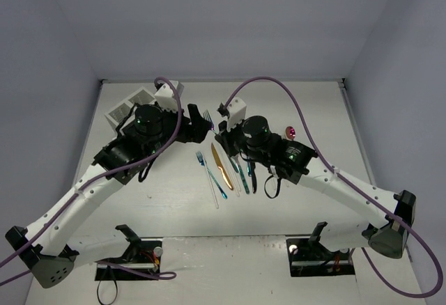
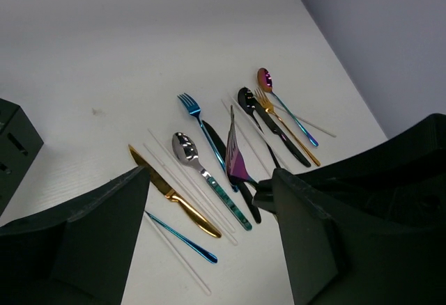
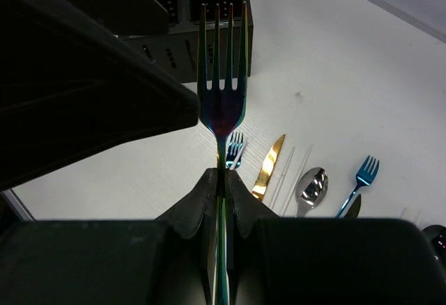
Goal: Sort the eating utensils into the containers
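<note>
Fork, iridescent (image 3: 222,103): upright, tines up. Its handle is pinched between the closed fingers of the right gripper (image 3: 221,180), and the lower handle is hidden inside the pincer. In the top view only the tines, the neck and a bit of the handle show, between the two wrists.

Left gripper (image 2: 209,178): jaws wide, one finger on each side of the iridescent fork, no contact visible. In the left wrist view the fork's lower end is covered by the right gripper's tip.

Container:
- White mesh bin (image 1: 125,113), at 10 o'clock from the table's middle in the top view, largely covered by the left arm.
- The same bin, looking black, at 12 o'clock in the right wrist view. Two compartments show, cut off by the frame edge and by a dark finger.
- Contents cannot be made out.

Utensils lying flat on the table (image 1: 313,103), a loose group at 6 o'clock from the grippers in the top view:
- gold knife (image 2: 174,197)
- silver spoon (image 2: 185,148) with a teal handle
- blue fork (image 2: 189,104)
- black spoon (image 2: 246,98)
- gold fork (image 2: 296,138)
- pink spoon (image 2: 265,79), its bowl alone peeking out at 3 o'clock of the right wrist from above

Partly legible:
- slim blue handle (image 2: 182,236), head end hidden behind the left finger
- dark utensil (image 2: 212,135), crossed by the held fork, kind unclear
- clear plastic pieces, faint against the white surface, type not readable
</note>
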